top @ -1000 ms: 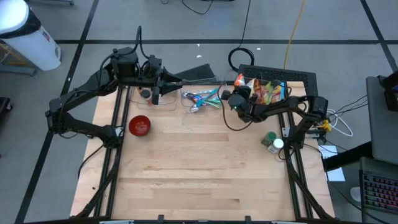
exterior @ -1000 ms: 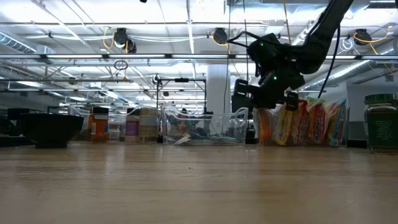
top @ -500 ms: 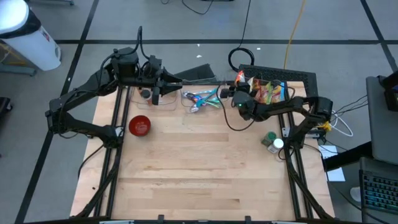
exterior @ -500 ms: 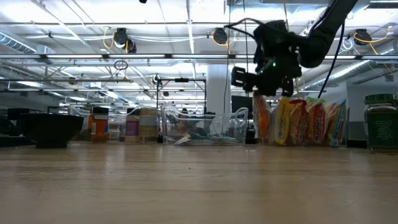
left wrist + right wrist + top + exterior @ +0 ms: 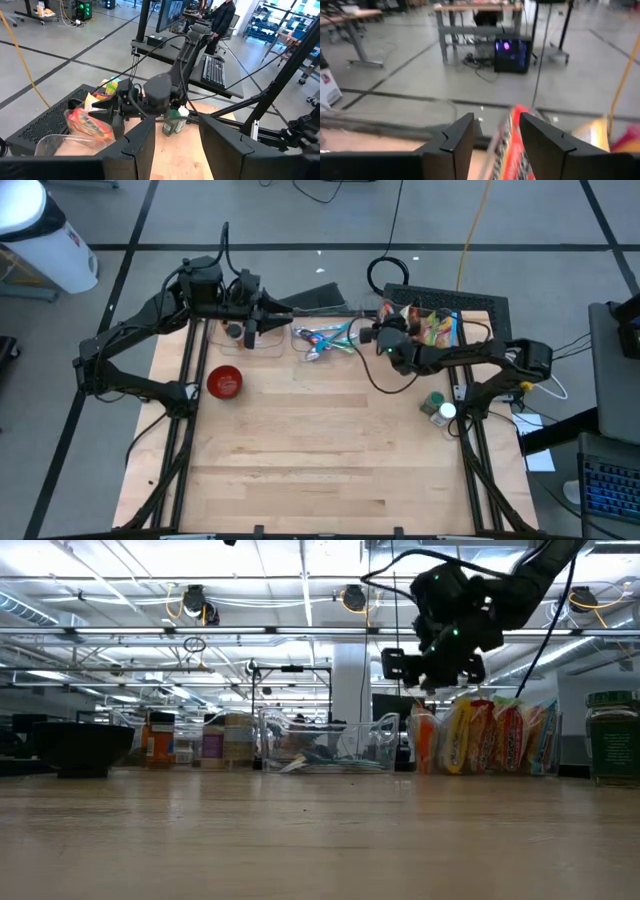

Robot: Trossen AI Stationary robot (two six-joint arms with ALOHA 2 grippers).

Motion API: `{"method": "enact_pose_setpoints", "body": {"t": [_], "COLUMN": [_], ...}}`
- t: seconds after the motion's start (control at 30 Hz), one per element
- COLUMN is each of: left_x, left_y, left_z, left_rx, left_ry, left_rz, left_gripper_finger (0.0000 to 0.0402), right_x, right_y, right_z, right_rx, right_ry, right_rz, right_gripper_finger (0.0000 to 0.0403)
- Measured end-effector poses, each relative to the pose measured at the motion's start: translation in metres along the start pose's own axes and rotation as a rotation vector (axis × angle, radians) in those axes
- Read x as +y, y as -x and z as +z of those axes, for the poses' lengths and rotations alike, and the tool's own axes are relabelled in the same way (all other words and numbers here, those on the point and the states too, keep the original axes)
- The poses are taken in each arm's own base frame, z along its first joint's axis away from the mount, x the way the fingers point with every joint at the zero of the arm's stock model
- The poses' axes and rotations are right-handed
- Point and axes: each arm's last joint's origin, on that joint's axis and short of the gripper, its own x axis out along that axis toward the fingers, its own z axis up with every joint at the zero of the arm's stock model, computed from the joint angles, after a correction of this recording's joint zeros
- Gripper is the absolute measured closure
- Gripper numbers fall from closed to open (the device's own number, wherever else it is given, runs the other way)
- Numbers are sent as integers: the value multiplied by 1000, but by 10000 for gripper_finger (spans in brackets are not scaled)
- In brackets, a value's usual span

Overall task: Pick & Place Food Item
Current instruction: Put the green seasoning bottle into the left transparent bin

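Several colourful snack bags (image 5: 425, 325) stand upright in a row at the table's far right; they also show in the low view (image 5: 485, 735). My right gripper (image 5: 375, 331) hangs open just left of them and above their tops (image 5: 430, 668). In its wrist view (image 5: 495, 150) the red bag's upper edge (image 5: 514, 135) shows in the gap between the fingers, apart from them. My left gripper (image 5: 282, 315) waits open at the far left, above clear containers; its wrist view (image 5: 177, 150) shows nothing between the fingers.
A red bowl (image 5: 224, 382) sits at the left. A clear tray (image 5: 325, 338) of utensils lies at the far middle. A green-lidded jar (image 5: 437, 408) stands at the right. A black rack (image 5: 480, 305) stands behind the bags. Bare wood (image 5: 320, 460) fills the near half.
My right gripper has risen from about bag height to above the bags' tops, over the red bag. It has tipped up toward level. It has opened.
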Motion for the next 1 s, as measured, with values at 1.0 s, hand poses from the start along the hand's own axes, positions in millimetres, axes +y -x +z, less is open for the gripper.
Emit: {"method": "enact_pose_setpoints", "body": {"t": [1.0], "left_x": [3], "left_y": [7], "left_z": [2], "left_rx": [-6], "left_ry": [-3], "left_rz": [-40], "left_gripper_finger": [243], "right_x": [-17], "right_y": [101], "right_z": [108], "right_rx": [-297], "right_ry": [284], "right_rz": [310], "right_gripper_finger": [241]}}
